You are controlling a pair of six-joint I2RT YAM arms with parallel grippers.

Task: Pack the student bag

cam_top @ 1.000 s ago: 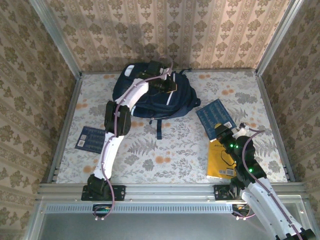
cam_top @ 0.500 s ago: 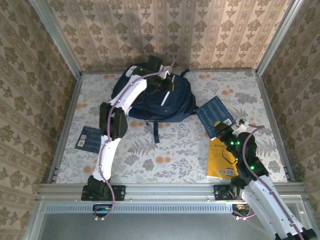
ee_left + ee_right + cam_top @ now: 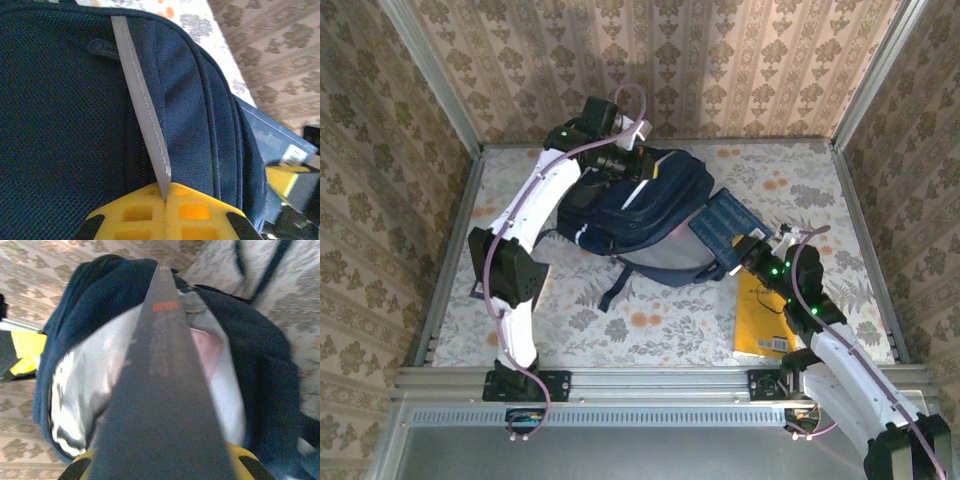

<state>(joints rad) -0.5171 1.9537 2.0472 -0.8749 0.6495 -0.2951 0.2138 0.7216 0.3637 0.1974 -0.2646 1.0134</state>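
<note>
Student bag is lying open, left fingers pinching its stripe. Right fingers are gripping blue book beside it.

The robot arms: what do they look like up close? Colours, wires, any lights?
The left arm and the right arm are both slim white tubes joined by chunky black joints. A pinkish-purple cable runs along each arm. Small green lights glow on the right arm's joints. The left gripper has blocky yellow fingers with black pieces at their outer edges.
</note>
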